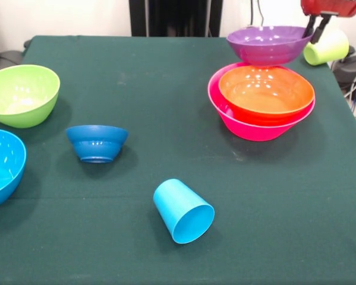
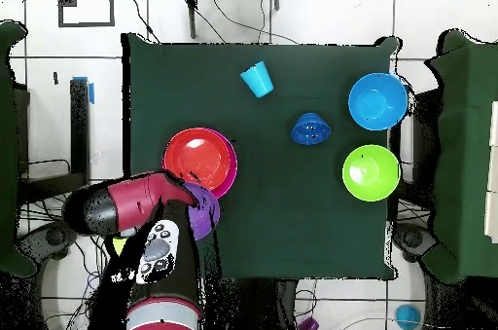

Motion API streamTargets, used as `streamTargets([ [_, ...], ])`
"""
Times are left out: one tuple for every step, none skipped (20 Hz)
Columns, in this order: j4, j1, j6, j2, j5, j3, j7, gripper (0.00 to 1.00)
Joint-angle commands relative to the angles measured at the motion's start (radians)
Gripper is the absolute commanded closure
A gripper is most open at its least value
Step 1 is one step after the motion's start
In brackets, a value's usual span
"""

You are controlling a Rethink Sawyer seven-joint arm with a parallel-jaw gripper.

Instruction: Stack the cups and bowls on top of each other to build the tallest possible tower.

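Gripper [image 1: 316,27] fingers clamp the purple bowl's [image 1: 267,44] rim, holding it above the tabletop. Orange bowl [image 1: 265,90] sits nested in the pink bowl [image 1: 249,126] just beside it.

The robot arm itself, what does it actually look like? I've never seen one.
In the overhead view the arm is a thick rounded tube, glossy red with black sections and a grey end cap, and a pale panel with buttons sits further down it. In the front view only its tip shows: a red housing with the gripper below it, two thin, dark, straight fingers.
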Motion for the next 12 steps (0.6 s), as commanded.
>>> streamTargets([
  [-0.120,0.008,0.028,0.034,-0.033,0.053,0.035,1.00],
  [-0.123,0.009,0.040,0.031,-0.029,0.054,0.036,1.00],
  [-0.121,0.006,0.045,0.030,-0.024,0.058,0.034,1.00],
  [-0.121,0.003,0.050,0.029,-0.022,0.061,0.031,1.00],
  [-0.117,-0.001,0.051,0.025,-0.022,0.063,0.027,1.00],
  [-0.113,-0.005,0.053,0.022,-0.022,0.065,0.023,1.00],
  [-0.109,-0.008,0.054,0.019,-0.022,0.067,0.019,1.00],
  [-0.107,-0.010,0.059,0.013,-0.022,0.067,0.017,1.00],
  [-0.109,-0.010,0.069,0.006,-0.021,0.066,0.015,1.00],
  [-0.107,-0.011,0.077,0.000,-0.019,0.066,0.015,1.00],
  [-0.107,-0.013,0.084,-0.005,-0.016,0.067,0.016,1.00],
  [-0.107,-0.013,0.092,-0.010,-0.014,0.067,0.015,1.00],
])
